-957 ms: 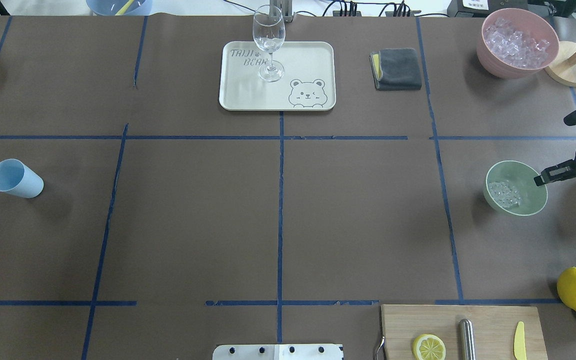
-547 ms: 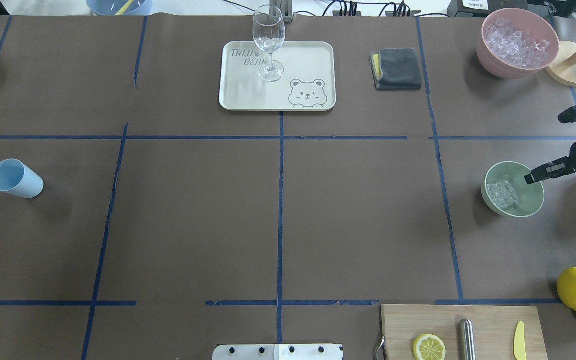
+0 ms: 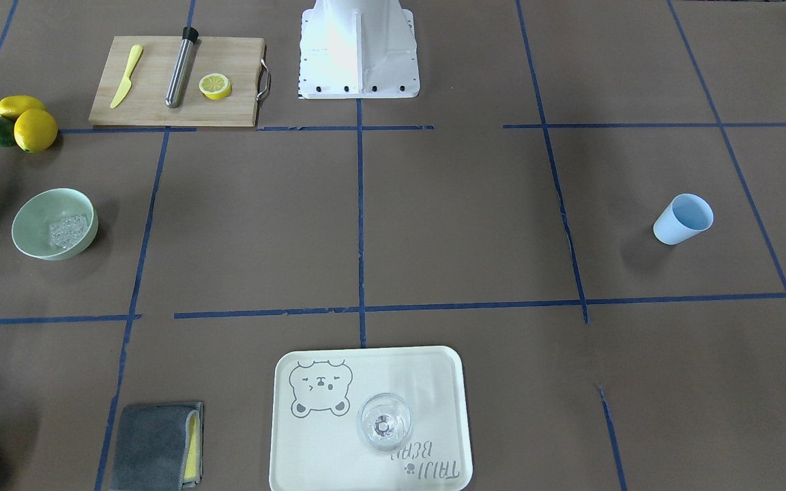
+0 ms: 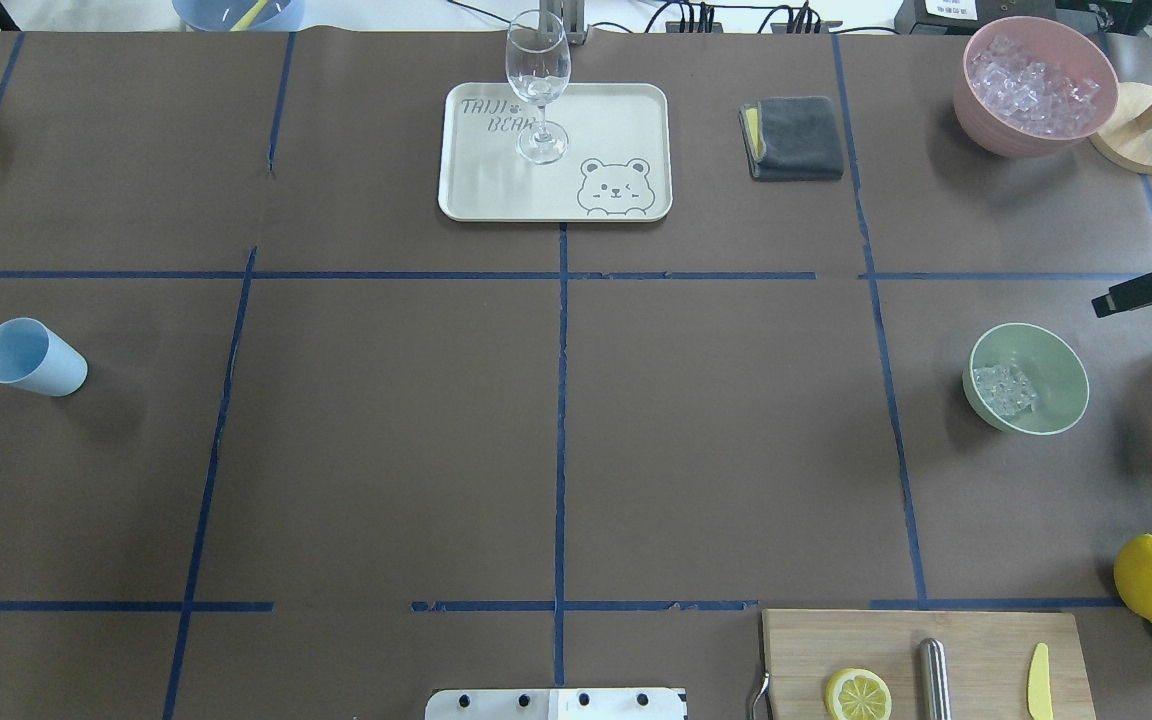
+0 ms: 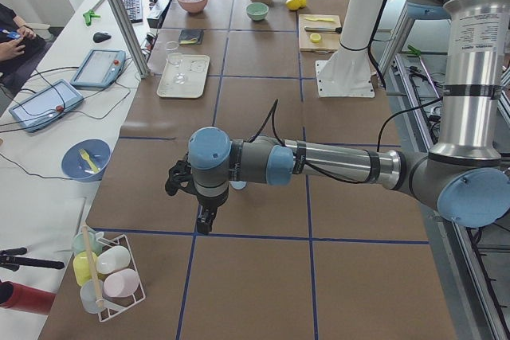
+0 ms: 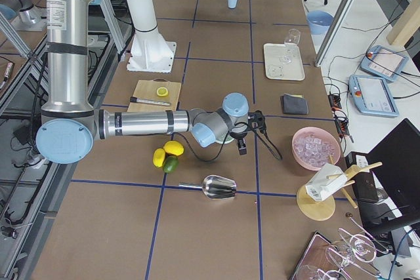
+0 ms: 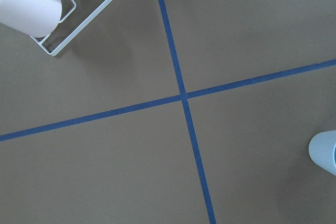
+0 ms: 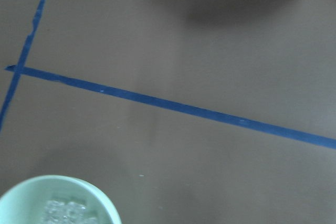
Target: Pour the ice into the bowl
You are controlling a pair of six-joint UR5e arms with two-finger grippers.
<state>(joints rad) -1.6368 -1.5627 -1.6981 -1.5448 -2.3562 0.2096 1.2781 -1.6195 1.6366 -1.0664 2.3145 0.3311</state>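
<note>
Sitting upright, mouth up, one mint-green bowl (image 4: 1058, 368) is found on the surface (image 4: 696, 420), at its right side (round, so no long axis). One clump of ice (image 4: 1005, 389) is held in its left half; cubes cannot be counted. Right tool (image 4: 1144, 240) is seen spread wide, near the bowl, apart. Left tool (image 5: 191, 205): state cannot be told.

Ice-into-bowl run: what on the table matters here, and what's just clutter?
Job: ice, already in the mint bowl; pink container of ice cubes, metal scoop.

Clutter: blue cup, wine glass, tray, grey cloth, cutting board, lemons.
</note>
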